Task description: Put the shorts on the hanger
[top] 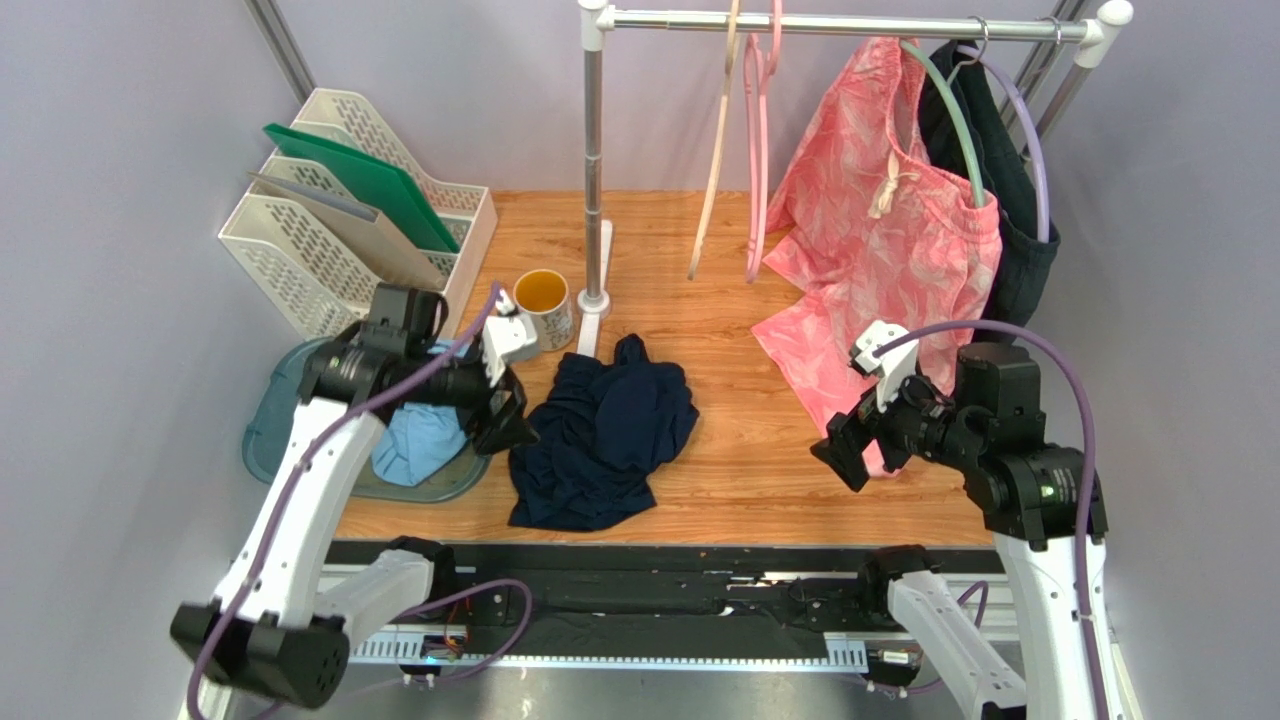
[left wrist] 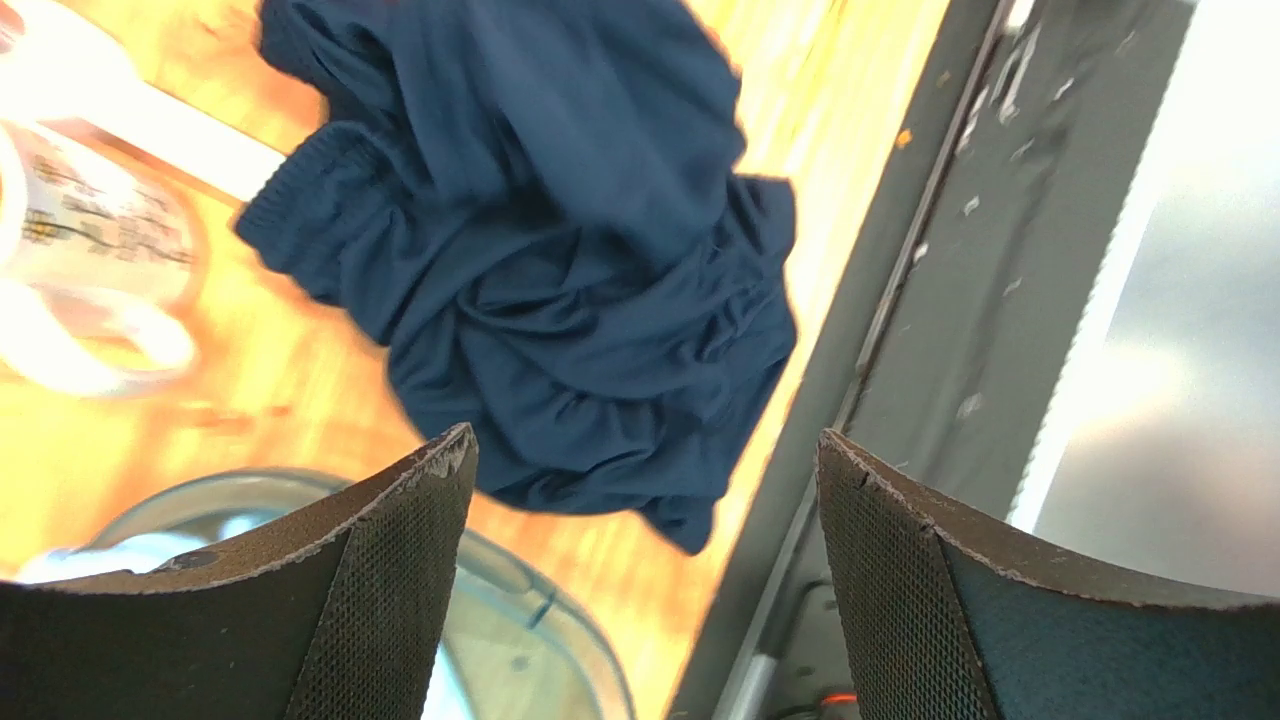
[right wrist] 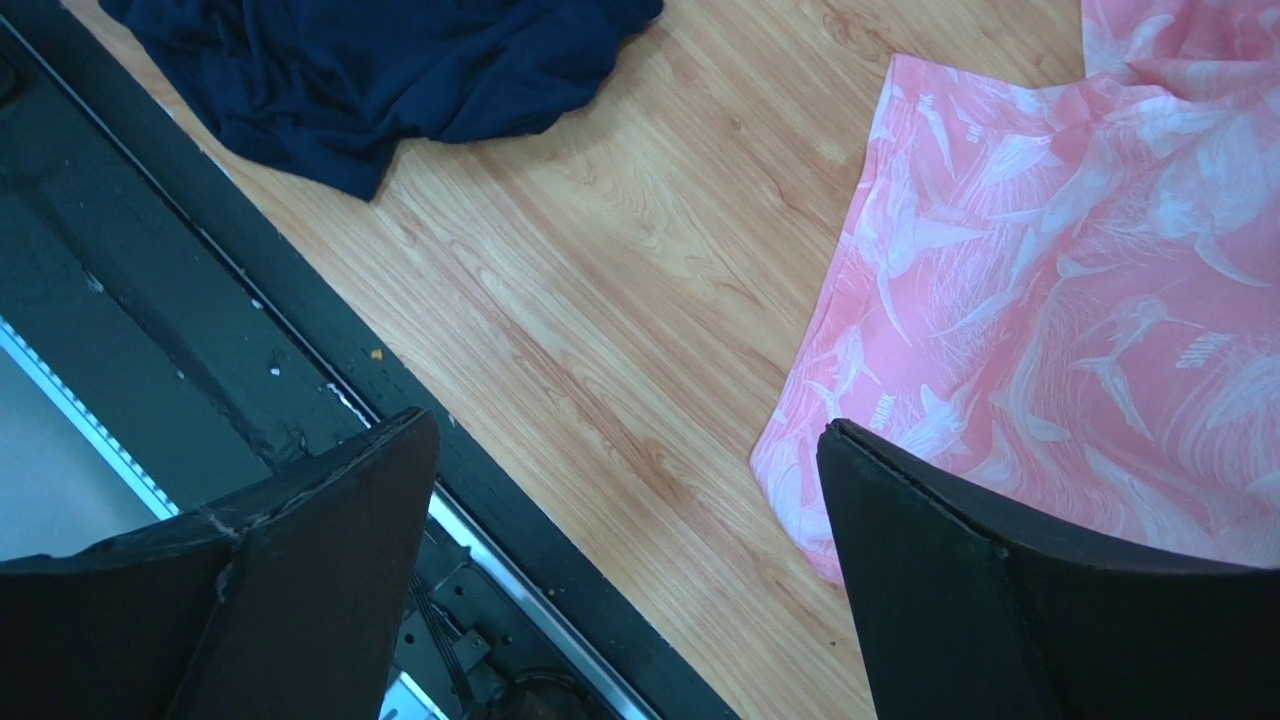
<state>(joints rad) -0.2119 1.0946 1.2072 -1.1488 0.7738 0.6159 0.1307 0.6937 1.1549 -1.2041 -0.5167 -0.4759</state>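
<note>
The dark navy shorts (top: 601,432) lie crumpled on the wooden table near its front edge; they also show in the left wrist view (left wrist: 556,240) and at the top of the right wrist view (right wrist: 361,68). The pink hanger (top: 759,150) hangs on the rail (top: 842,23) at the back. My left gripper (top: 504,428) is open and empty, just left of the shorts, above the table (left wrist: 643,450). My right gripper (top: 842,450) is open and empty at the right, beside the pink patterned shorts, above the table's front edge (right wrist: 624,435).
Pink patterned shorts (top: 872,255) hang from a green hanger and drape onto the table. A beige hanger (top: 718,150) hangs beside the pink one. A mug (top: 543,305), the rail's post (top: 594,165), a file rack (top: 353,210) and a tray (top: 293,435) with a light blue garment (top: 418,440) stand at the left.
</note>
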